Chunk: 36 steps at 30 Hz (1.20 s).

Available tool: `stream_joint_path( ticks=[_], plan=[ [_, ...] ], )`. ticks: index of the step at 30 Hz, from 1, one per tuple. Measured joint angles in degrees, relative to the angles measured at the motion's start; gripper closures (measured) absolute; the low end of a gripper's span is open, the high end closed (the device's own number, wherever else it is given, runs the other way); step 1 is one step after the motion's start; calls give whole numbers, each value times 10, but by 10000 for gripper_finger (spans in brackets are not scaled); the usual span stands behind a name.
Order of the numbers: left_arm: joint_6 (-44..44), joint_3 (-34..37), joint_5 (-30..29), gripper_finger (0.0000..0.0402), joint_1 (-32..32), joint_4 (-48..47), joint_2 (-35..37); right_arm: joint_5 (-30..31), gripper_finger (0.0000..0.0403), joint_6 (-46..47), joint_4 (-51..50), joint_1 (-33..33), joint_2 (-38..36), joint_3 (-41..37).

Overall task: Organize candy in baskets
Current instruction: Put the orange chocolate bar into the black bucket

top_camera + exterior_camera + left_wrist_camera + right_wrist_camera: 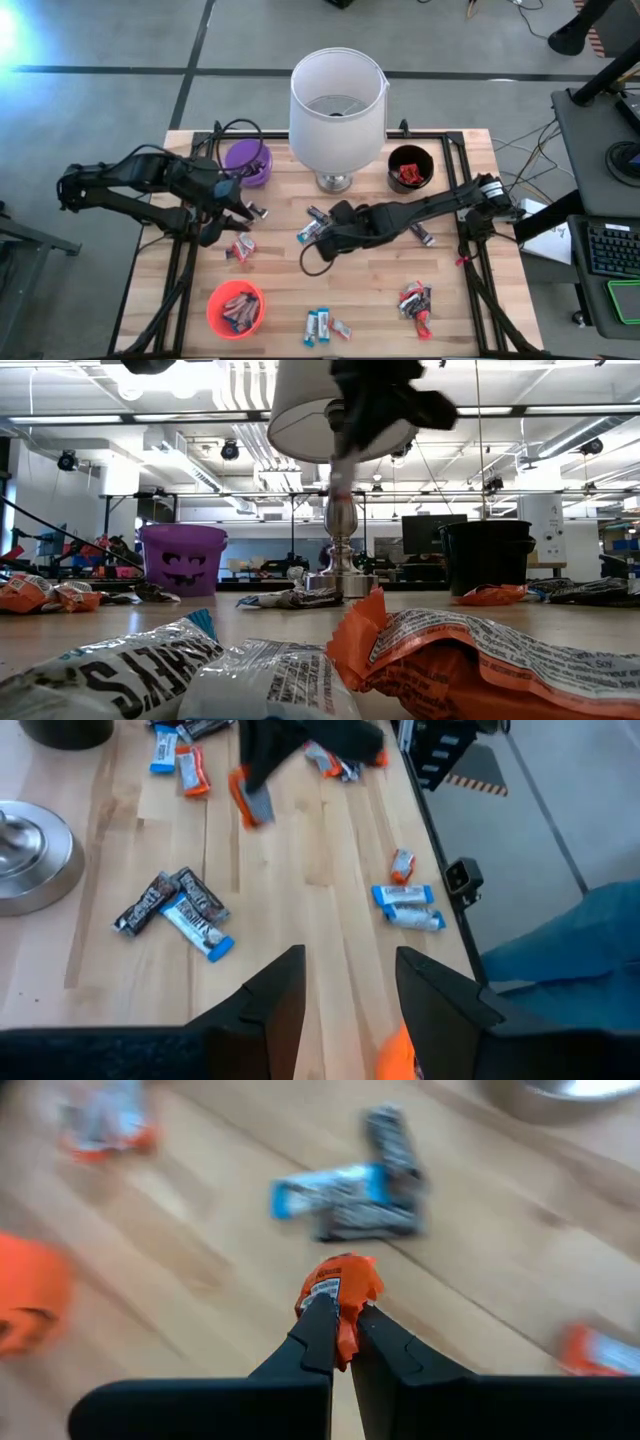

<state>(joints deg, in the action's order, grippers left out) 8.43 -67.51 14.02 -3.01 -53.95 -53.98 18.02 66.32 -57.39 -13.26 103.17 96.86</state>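
Observation:
My right gripper (340, 1325) hangs over the table's middle (325, 245), shut on a red-orange wrapped candy (340, 1292). The left wrist view shows that candy (250, 805) below the dark fingers. My left gripper (350, 995) stands open with nothing between its fingers, over the left half (226, 224), near the purple basket (247, 160). The black basket (410, 168) holds red candy and the orange basket (236, 308) holds several bars. Loose candy lies flat on the wood: a blue-and-dark cluster (312, 232), red ones (240, 248) and blue ones (320, 325). My right gripper pinches the red-orange candy between its two fingertips (318, 1330). The wrapper's crimped end (342, 1275) sticks out past them. The fingers slant down from above. The candy hangs clear of the table (338, 475).
A white-shaded lamp (337, 95) on a round metal base (335, 182) stands at the table's far middle. A red candy pile (415, 300) lies near right and a dark bar (421, 235) lies under the right arm. Black frame rails (180, 270) run along the table's sides.

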Motion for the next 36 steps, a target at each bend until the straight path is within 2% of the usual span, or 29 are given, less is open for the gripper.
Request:
stream_joint_path(
  ticks=[6, 14, 20, 22, 28, 36],
  plan=[
    [-9, -2, 0, 264, 0, -27, 5, 13, 394, 62, -148, 0, -36, 0],
    [-24, 7, -1, 264, 0, -35, 13, 35, 394, 74, -223, 2, -95, -3],
    [-35, 7, -1, 264, 0, -35, 16, 72, 394, 117, -324, 7, -142, -7],
    [-35, 6, -6, 264, 0, -35, 18, 90, 394, 120, -325, 13, -164, -12],
    [-34, 6, -86, 264, 0, -42, 22, 138, 394, 100, -326, 55, -236, -43],
    [48, 8, -259, 264, 0, -55, 21, 151, 394, 39, -327, 151, -316, -104]
  ],
)
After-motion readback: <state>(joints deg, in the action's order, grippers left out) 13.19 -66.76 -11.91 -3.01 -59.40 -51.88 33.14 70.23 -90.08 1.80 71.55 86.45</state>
